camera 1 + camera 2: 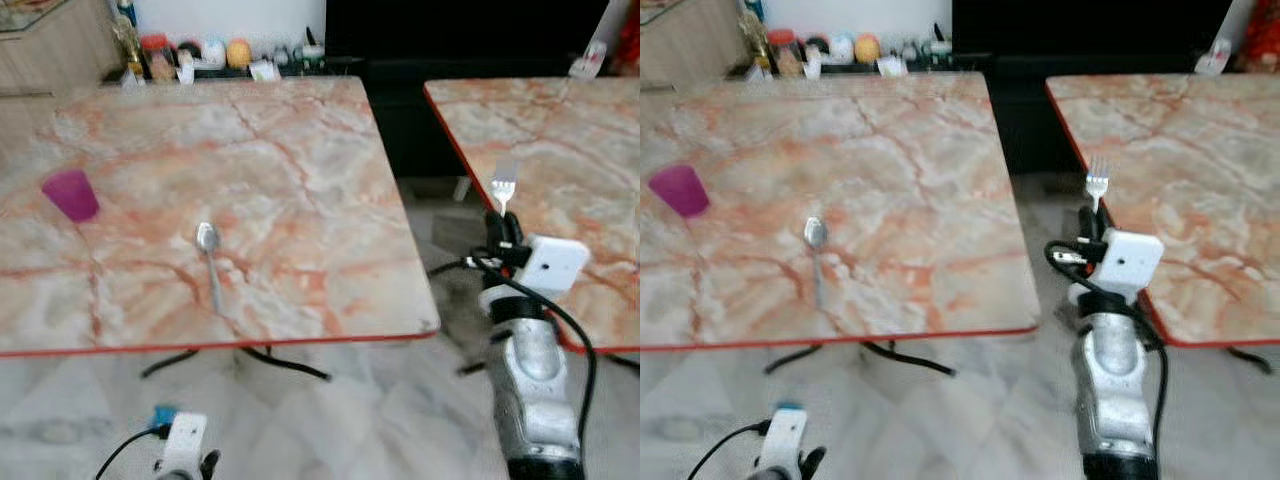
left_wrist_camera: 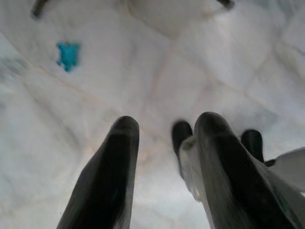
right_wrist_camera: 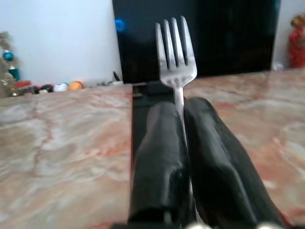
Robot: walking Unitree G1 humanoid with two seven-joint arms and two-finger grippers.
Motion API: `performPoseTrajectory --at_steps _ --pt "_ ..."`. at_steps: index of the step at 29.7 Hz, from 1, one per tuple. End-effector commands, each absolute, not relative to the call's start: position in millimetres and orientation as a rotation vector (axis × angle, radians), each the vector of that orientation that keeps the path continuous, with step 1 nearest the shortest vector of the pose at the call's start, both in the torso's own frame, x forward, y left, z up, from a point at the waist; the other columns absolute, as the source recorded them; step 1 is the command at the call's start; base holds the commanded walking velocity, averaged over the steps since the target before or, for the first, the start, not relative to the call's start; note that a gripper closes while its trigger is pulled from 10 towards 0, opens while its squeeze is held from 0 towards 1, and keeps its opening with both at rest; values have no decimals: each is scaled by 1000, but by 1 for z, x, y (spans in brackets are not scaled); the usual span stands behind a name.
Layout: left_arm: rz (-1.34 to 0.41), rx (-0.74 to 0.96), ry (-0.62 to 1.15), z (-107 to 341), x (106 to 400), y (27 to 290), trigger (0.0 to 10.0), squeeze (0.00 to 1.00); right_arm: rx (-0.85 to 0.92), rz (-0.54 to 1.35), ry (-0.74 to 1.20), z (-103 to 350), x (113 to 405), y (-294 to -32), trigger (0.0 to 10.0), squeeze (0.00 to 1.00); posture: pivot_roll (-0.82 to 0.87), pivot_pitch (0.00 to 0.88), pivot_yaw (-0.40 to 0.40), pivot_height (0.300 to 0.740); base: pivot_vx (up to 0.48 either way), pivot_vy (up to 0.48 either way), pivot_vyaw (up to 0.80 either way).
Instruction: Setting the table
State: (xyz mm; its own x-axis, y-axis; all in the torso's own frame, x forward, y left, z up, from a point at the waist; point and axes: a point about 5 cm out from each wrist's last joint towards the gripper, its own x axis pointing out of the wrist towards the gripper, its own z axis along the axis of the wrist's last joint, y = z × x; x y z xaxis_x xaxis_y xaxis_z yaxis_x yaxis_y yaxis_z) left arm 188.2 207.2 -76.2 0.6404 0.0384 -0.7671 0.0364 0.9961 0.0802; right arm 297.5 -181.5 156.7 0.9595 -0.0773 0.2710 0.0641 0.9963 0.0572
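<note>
right gripper point(image 3: 180, 114) pinching a fork point(image 3: 175, 52) about level, tines forward, in the gap between two marble-look tables

left gripper point(image 2: 164, 138) hangs low over the pale floor point(image 2: 143, 57), fingers a bit apart, holding nothing. spoon point(image 1: 209, 262) lies on the left table point(image 1: 300, 160), purple cup point(image 1: 71, 194) well off to its left. jars and bottles point(image 1: 190, 55) line the far edge, labels too blurry to read. right table point(image 1: 590, 150) sits just beside the fork.

Silver metallic right forearm point(image 1: 530, 385), white box-shaped wrist housing point(image 1: 551, 262), looping black cables point(image 1: 575, 330), long rounded black fingers point(image 3: 162, 162), white left wrist point(image 1: 183, 440), blue thing on the floor beyond it.
</note>
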Motion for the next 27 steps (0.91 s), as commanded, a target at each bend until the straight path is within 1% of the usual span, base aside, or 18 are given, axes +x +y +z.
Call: performPoseTrajectory --at_steps 1,27 --pt "-4 95 875 -76 189 207 10000 0 38 -99 -291 162 297 -191 10000 0 -47 95 11 740 0 -431 0" --pt "-2 92 882 -77 186 207 10000 0 21 -112 -279 163 299 -197 10000 0 -52 97 10 740 0 -427 0"
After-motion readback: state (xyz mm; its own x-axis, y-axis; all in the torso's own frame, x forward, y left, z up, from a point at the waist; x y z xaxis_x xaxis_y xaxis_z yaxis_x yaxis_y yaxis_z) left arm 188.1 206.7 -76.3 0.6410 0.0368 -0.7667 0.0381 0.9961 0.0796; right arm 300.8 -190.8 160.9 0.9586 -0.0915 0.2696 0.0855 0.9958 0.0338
